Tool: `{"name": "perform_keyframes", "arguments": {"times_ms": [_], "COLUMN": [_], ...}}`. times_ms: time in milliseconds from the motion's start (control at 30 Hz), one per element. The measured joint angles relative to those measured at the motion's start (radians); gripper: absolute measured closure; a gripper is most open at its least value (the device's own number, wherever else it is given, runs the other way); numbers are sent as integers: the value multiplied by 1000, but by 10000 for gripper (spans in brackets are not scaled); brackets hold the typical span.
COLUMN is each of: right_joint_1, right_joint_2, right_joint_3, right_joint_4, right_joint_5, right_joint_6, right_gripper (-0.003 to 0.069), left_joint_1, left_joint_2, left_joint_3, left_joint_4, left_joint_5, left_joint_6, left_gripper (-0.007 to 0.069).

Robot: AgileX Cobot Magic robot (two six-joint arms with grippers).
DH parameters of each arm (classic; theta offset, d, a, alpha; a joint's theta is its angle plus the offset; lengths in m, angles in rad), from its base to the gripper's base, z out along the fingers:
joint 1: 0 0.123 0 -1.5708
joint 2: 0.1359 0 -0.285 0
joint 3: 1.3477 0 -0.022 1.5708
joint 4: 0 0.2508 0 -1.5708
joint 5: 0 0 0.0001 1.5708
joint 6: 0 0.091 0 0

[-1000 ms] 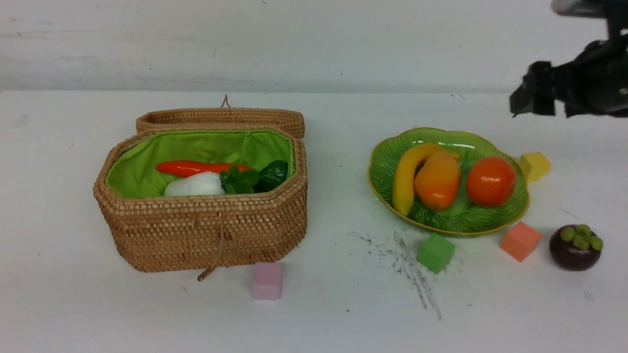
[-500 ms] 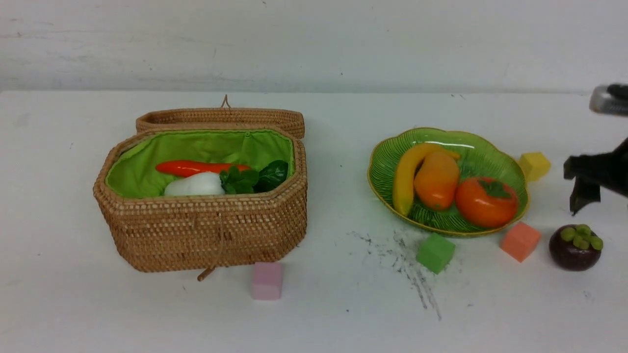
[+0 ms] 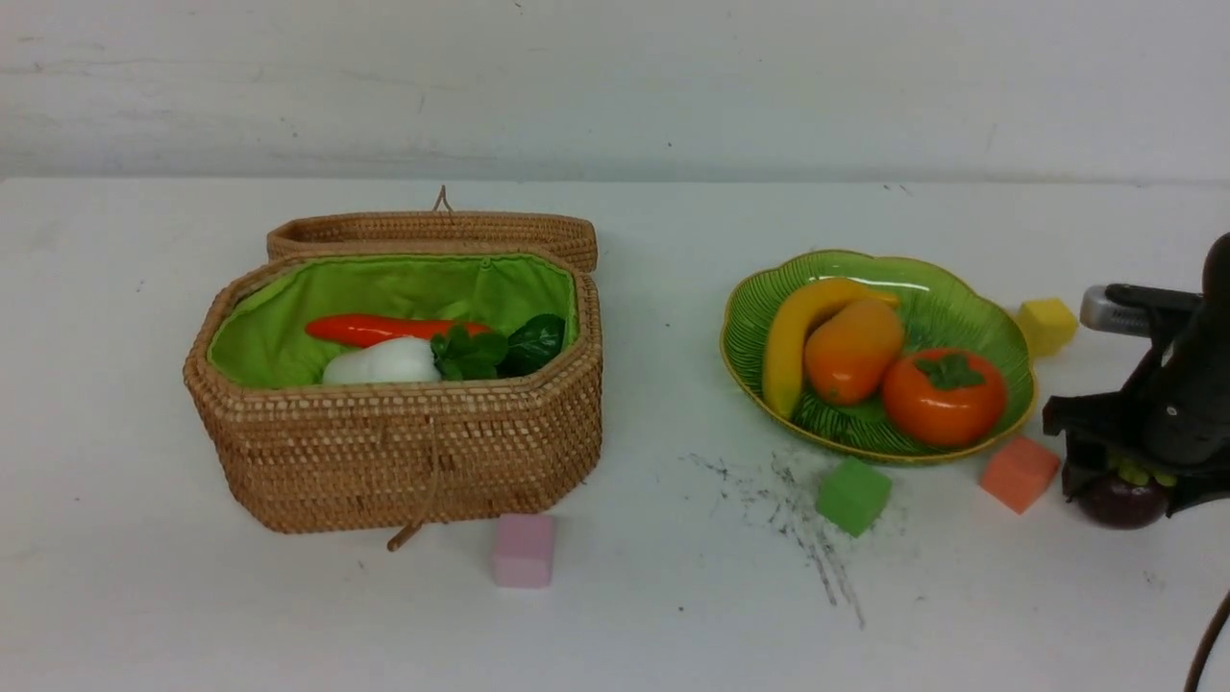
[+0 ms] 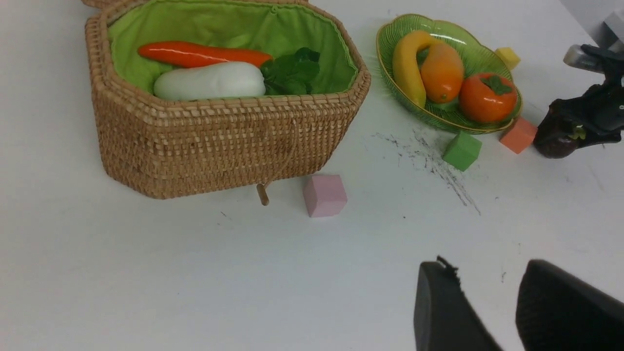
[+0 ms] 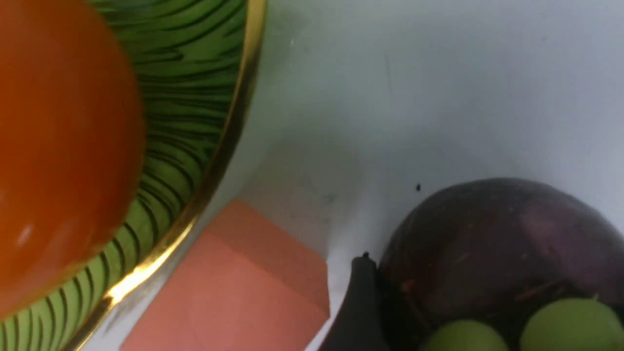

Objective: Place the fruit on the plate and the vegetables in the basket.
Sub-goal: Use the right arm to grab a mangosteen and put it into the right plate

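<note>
**Front:** Octagonal woven-rattan basket [image 3: 394, 452] on L of white table [image 3: 673, 625], green cloth lining, lid hinged back & open. Inside: glossy red-orange carrot [image 3: 384, 329] at back, long axis L–R; white oval radish [image 3: 382, 363] in front of it, also L–R, leaves toward R. Ribbed green glass plate [image 3: 745, 322] w/ scalloped gold rim, well R of basket. On it: curved banana [image 3: 788, 341] along L side, long axis near-to-far; mango [image 3: 850, 351] touching it; squat persimmon [image 3: 942, 399], leaf cap up. Right gripper [image 3: 1119, 476] down over dark purple mangosteen [image 3: 1122, 505], on table outside plate, just R of coral cube [image 3: 1019, 473].

**Left wrist:** Left gripper [image 4: 485, 275] high over table, black fingers [image 4: 438, 302] spread, nothing between.

**Right wrist:** One black finger touching mangosteen's smooth side, green cap lobes beside it. Other finger out of frame, so can't tell if clamped.
</note>
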Motion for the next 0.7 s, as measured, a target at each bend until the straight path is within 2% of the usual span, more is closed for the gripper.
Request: {"name": "perform_keyframes", "arguments": {"times_ms": [200,400,533,700], "right_joint_1": [0,32,118,165], "right_joint_2": [-118,-170,-87,91], "right_joint_3": [-110,-234,-253,-251], "right_joint_4": [-25,53,112,113], "right_joint_5": [-50,-201,-329,-374], "right_joint_6": [0,-5,-62,-82], "right_gripper": [67,67,67,67], "left_joint_1": [0,0,0,0], "left_joint_2": [0,0,0,0], "left_joint_3": [0,0,0,0], "left_joint_4": [-1,34,73,109], "left_joint_5": [0,0,-1,-4], "left_joint_6": [0,0,0,0], "left_gripper": [388,386,386,386]}}
